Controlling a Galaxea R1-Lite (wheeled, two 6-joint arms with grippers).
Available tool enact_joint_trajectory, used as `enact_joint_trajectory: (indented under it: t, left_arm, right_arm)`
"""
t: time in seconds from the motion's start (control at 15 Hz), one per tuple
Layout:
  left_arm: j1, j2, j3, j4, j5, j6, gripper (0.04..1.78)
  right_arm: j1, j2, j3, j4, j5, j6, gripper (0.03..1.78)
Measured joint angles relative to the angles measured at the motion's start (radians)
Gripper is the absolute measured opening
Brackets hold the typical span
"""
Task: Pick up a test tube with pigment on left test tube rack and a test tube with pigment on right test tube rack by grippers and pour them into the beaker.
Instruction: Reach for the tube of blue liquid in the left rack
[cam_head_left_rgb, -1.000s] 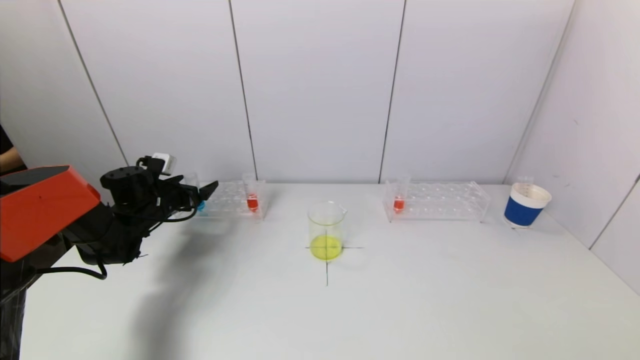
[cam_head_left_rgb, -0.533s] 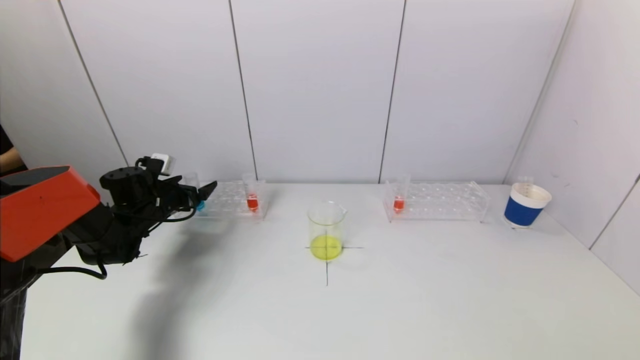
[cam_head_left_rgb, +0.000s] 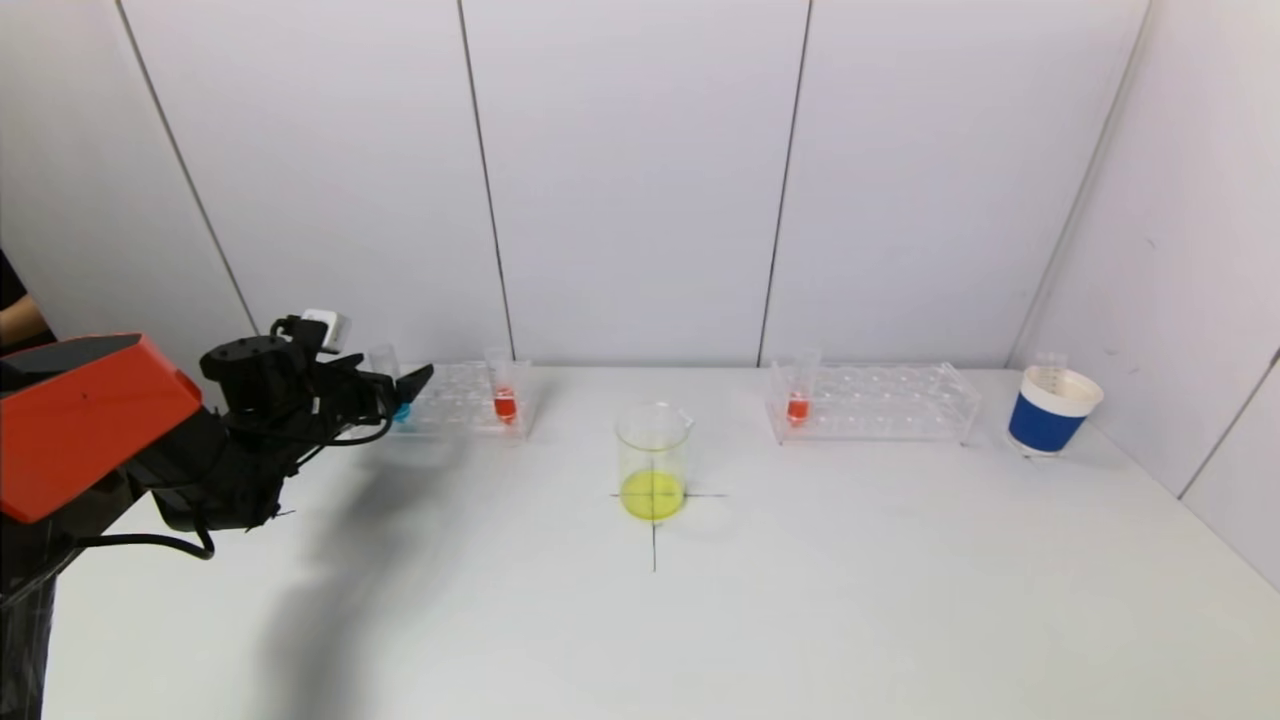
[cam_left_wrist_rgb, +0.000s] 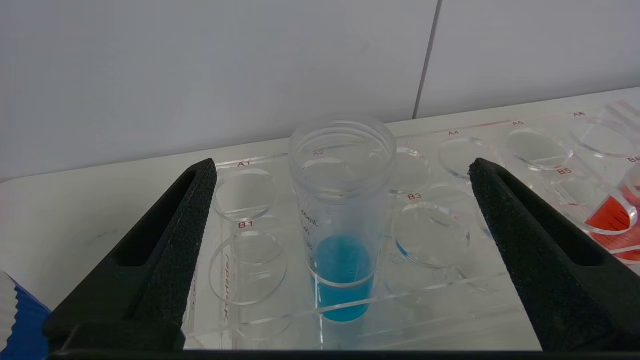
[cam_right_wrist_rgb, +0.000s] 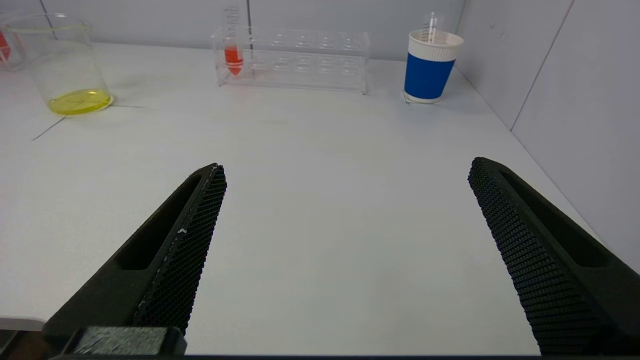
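Left gripper (cam_left_wrist_rgb: 342, 175): at about 9 o'clock from the beaker in the head view, raised above the table at the left end of the left rack; jaws spread wide, one finger on each side of the blue tube, neither touching it.
Blue tube (cam_left_wrist_rgb: 341, 240): upright in a front-row hole of the left rack, blue pigment filling its lower part, mouth open at the top.
Left rack (cam_head_left_rgb: 455, 400): clear plastic, at about 10 o'clock from the beaker, near the back wall; its holes carry red labels A and B.
Left red tube (cam_head_left_rgb: 505, 397): upright at the right end of the left rack, red pigment in its tip, well apart from the left gripper.
Beaker (cam_head_left_rgb: 653, 462): clear glass, standing on a black cross mark at the centre of the table, a shallow layer of yellow liquid at its bottom.
Right red tube (cam_head_left_rgb: 798, 398): upright at the left end of the right rack, red pigment in its tip.
Right rack (cam_head_left_rgb: 880, 402): clear plastic, at about 2 o'clock from the beaker, its other holes bare.
Paper cup (cam_head_left_rgb: 1050, 410): blue with a white rim, at 3 o'clock from the right rack, a clear graduated tube standing in it.
Right gripper (cam_right_wrist_rgb: 345, 195): outside the head view; its wrist view shows it high over bare table (cam_right_wrist_rgb: 320, 210), jaws spread wide, holding nothing, well short of the right rack.
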Motion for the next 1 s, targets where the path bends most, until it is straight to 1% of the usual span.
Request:
enact_joint_trajectory:
  t: [0.8,0.93,1.0]
  left_arm:
    - [0.000,0.009,-0.012,0.000,0.001,0.000,1.75]
    - [0.000,0.009,-0.012,-0.001,0.001,0.000,1.64]
    - [0.000,0.010,-0.012,-0.001,0.001,0.000,1.55]
  right_arm:
    - [0.000,0.000,0.000,0.000,0.000,0.000,1.76]
    - [0.000,0.000,0.000,0.000,0.000,0.000,1.76]
    - [0.000,0.000,0.000,0.000,0.000,0.000,1.76]
